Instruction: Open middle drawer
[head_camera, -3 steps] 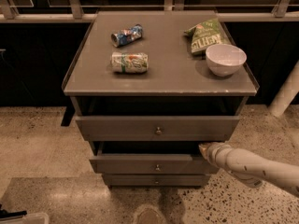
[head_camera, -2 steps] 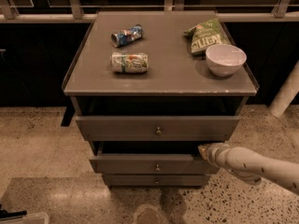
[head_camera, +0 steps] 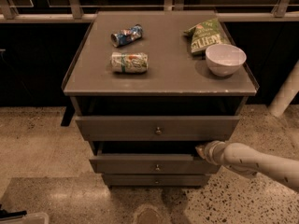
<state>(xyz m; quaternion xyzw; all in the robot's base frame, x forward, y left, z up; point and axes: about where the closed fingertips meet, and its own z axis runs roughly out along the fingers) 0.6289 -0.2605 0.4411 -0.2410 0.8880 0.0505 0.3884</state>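
Note:
The middle drawer (head_camera: 140, 164) is a grey flat front with a small round knob (head_camera: 157, 167), second of three. It stands pulled out a little, with a dark gap above its top edge. My gripper (head_camera: 202, 150) reaches in from the right on a white arm and sits at the drawer's top right edge, by the gap. The top drawer (head_camera: 117, 127) above it also stands out a little. The bottom drawer (head_camera: 154, 180) shows as a narrow strip below.
On the cabinet top (head_camera: 161, 80) lie two crushed cans (head_camera: 129, 62), (head_camera: 126, 35), a green chip bag (head_camera: 205, 35) and a white bowl (head_camera: 225, 59). A white post (head_camera: 285, 94) stands at the right. Speckled floor lies in front.
The arm and gripper have shifted slightly left along the middle drawer's top edge. The drawers look the same.

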